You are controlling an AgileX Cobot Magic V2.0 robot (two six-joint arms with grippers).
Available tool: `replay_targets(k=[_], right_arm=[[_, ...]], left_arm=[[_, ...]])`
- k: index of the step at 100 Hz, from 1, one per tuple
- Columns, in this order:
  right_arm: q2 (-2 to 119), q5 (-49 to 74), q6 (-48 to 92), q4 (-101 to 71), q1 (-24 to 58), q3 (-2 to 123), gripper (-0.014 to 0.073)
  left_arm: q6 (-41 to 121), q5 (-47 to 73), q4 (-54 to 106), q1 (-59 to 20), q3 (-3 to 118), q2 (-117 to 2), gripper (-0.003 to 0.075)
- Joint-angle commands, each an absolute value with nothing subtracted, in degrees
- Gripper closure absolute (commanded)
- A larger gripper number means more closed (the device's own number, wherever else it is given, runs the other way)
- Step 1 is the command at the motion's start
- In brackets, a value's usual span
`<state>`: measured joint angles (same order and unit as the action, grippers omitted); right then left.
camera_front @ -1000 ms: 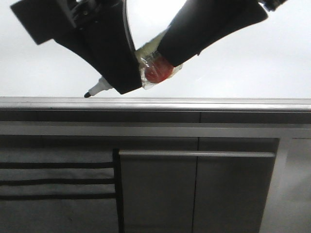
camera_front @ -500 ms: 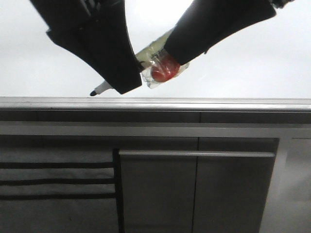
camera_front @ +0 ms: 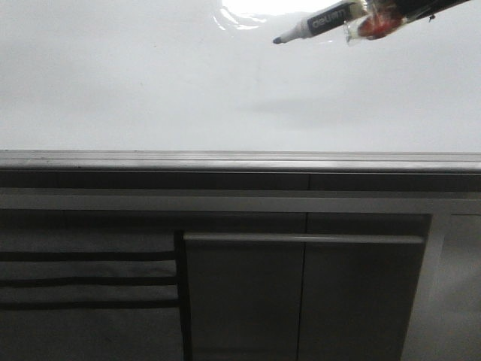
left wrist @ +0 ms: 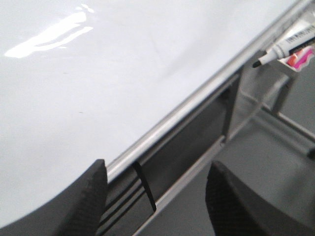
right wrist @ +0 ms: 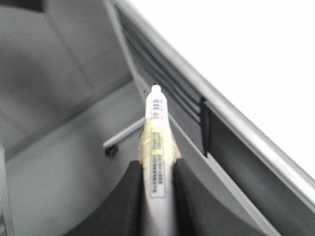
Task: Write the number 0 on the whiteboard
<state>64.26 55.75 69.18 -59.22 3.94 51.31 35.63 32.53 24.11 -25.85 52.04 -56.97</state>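
Observation:
The whiteboard (camera_front: 150, 90) fills the upper front view, glossy white with a grey frame edge (camera_front: 240, 159). No number 0 shows on it in any view. The white marker (camera_front: 325, 21) with its black tip (camera_front: 278, 40) hangs at the top right, above the board, pointing left. My right gripper (right wrist: 157, 164) is shut on the marker (right wrist: 156, 132); in the front view only a dark sliver of it (camera_front: 425, 6) shows. My left gripper (left wrist: 157, 169) is open and empty over the board's frame edge (left wrist: 197, 101). The marker also shows in the left wrist view (left wrist: 291, 43).
Dark grey cabinet panels (camera_front: 301, 293) with a long handle bar (camera_front: 301, 238) lie below the board's frame. Yellowish tape (right wrist: 157, 142) and a red piece (camera_front: 372, 27) are wrapped on the marker. Glare sits on the board (camera_front: 255, 9).
The dark gripper fingers that filled the top of the front view have moved out of it. The marker has gone from near the frame edge up and to the right.

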Motion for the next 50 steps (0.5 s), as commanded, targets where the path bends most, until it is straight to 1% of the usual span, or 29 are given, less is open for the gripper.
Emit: replay_targets(k=[1,14,23,32,38,50], right_arm=[[62.4,52.3,68.5,-65.0,2.8,50.5,0.058],[62.6,46.0,68.5,-66.0,2.8,48.6,0.058],[63.5,44.9,68.6,-66.0,2.8,48.6,0.058],[64.5,46.2,68.8,-67.5,2.8,48.6,0.058],[65.3,44.3,68.8,-69.8,3.1,48.6,0.058],[67.8,42.1,64.8,-68.1,4.3,50.9,0.058]], left_arm=[[34.7,23.0,29.3,-23.2,47.9,-50.7,0.0312],[34.7,14.1,31.7,-21.7,40.6,-45.6,0.0312],[34.7,10.6,31.8,-21.7,37.9,-44.4,0.0312],[34.7,9.8,31.8,-21.7,36.5,-44.4,0.0312],[34.7,9.8,32.0,-21.7,36.4,-44.9,0.0312],[34.7,9.4,32.1,-21.7,36.4,-46.0,0.0312]])
